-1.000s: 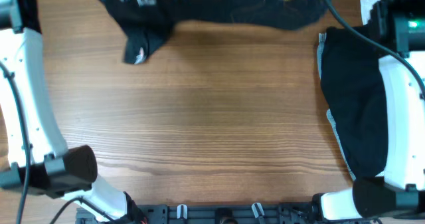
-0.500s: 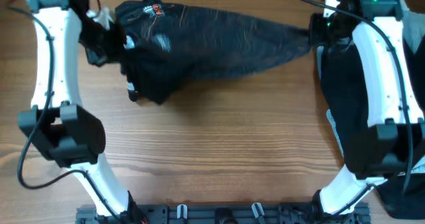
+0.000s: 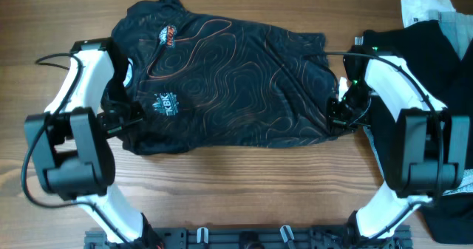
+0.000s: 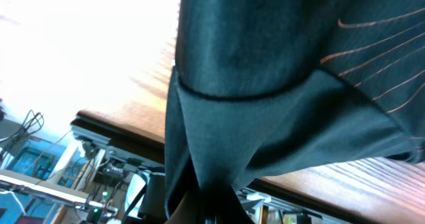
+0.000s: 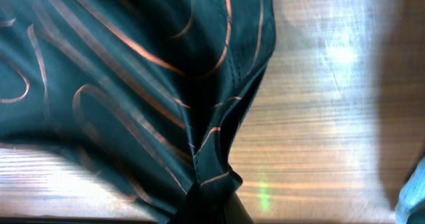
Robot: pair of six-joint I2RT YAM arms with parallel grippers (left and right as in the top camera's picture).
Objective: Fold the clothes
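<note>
The black T-shirt with thin orange contour lines and small chest logos lies spread across the wooden table, collar to the left. My left gripper is shut on the shirt's lower left edge; in the left wrist view the cloth bunches into the jaws. My right gripper is shut on the shirt's lower right hem corner; the right wrist view shows the hem pinched into the jaws. The "100K" lettering is out of view.
A pile of other dark clothes lies on the right side of the table, with a white item at the top right corner. A black rail with clips runs along the front edge.
Both arms have pulled the shirt from the far edge toward the front and lowered it. It was bunched and stretched between the grippers; now it lies spread flat.
</note>
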